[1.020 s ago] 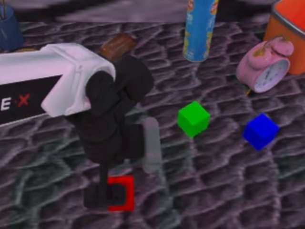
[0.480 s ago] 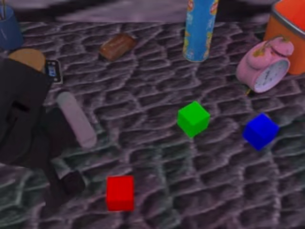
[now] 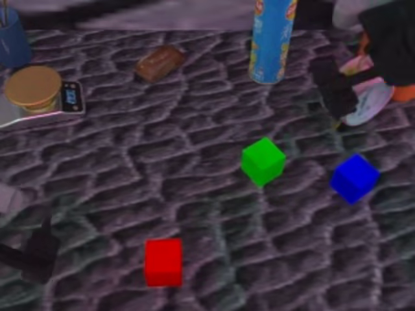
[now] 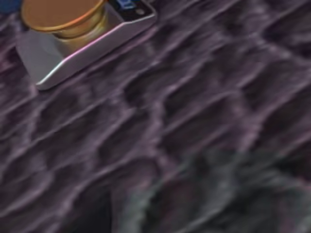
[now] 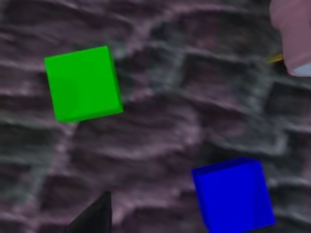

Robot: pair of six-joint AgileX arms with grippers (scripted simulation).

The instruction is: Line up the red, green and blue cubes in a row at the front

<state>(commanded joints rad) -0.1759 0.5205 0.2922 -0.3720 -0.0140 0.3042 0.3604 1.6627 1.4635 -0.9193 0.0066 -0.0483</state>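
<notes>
The red cube (image 3: 163, 262) rests alone near the front of the table, left of centre. Farther back are the green cube (image 3: 263, 161) near the middle and the blue cube (image 3: 355, 177) to its right, also lying free. My left gripper (image 3: 35, 254) is a dark shape at the front left edge, well clear of the red cube. My right gripper (image 3: 334, 91) hangs over the back right, behind the blue cube. In the right wrist view the green cube (image 5: 82, 82) and blue cube (image 5: 233, 194) lie below, and one dark fingertip (image 5: 97, 216) shows far off to one side with nothing held.
A scale with a golden disc (image 3: 39, 91) stands at the back left and also shows in the left wrist view (image 4: 73, 34). A brown bar (image 3: 159, 63), a tall blue can (image 3: 272, 39), a blue cup (image 3: 11, 42), and a pink alarm clock (image 3: 369, 100) under the right arm line the back.
My left arm let go of the red cube and drew back to the front left edge. My right arm has come in from the back right, over the clock.
</notes>
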